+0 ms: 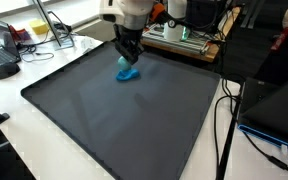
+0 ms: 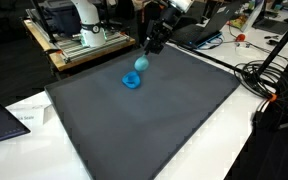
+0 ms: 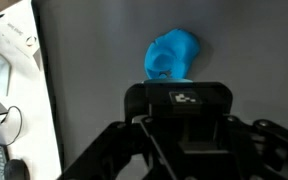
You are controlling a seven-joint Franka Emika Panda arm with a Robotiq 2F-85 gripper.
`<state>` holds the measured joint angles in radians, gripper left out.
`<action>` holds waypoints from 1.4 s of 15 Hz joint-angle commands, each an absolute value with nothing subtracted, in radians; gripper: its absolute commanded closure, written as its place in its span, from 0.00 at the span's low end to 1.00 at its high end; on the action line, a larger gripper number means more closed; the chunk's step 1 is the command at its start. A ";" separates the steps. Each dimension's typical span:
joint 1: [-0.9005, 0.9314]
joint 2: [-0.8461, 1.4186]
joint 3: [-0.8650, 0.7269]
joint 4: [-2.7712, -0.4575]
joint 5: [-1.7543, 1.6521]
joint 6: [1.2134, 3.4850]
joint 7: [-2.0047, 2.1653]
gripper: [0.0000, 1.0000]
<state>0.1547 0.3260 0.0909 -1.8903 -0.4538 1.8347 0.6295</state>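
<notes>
A crumpled blue cloth (image 1: 127, 71) lies near the far edge of a dark grey mat (image 1: 124, 120), seen in both exterior views. My gripper (image 1: 130, 58) is tilted above and to one side of it, black fingers slanting down. From another side, a pale teal ball hangs at the tips of the gripper (image 2: 145, 52), while the blue cloth rests on the mat (image 2: 154, 120) just below. The jaws stand about half open, holding that ball. In the wrist view the cloth (image 3: 171, 53) shows beyond the gripper's (image 3: 176, 82) black body, which hides the fingertips.
The mat covers a white table (image 1: 44, 140). A laptop (image 1: 274, 105) and cables (image 1: 224, 120) lie beside one edge. A keyboard and mouse (image 1: 4, 68) sit at a far corner. A machine on a wooden board (image 2: 79, 40) stands behind the mat. More cables (image 2: 262, 80) coil nearby.
</notes>
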 commanded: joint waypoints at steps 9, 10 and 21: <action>-0.044 0.374 -0.005 -1.658 0.027 1.681 0.128 0.78; -0.057 0.388 -0.009 -1.633 0.052 1.650 0.102 0.78; -0.168 0.653 -0.009 -1.292 0.185 1.353 -0.149 0.78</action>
<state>-0.1385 0.5564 -0.0158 -1.4266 0.1414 1.4256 -0.0821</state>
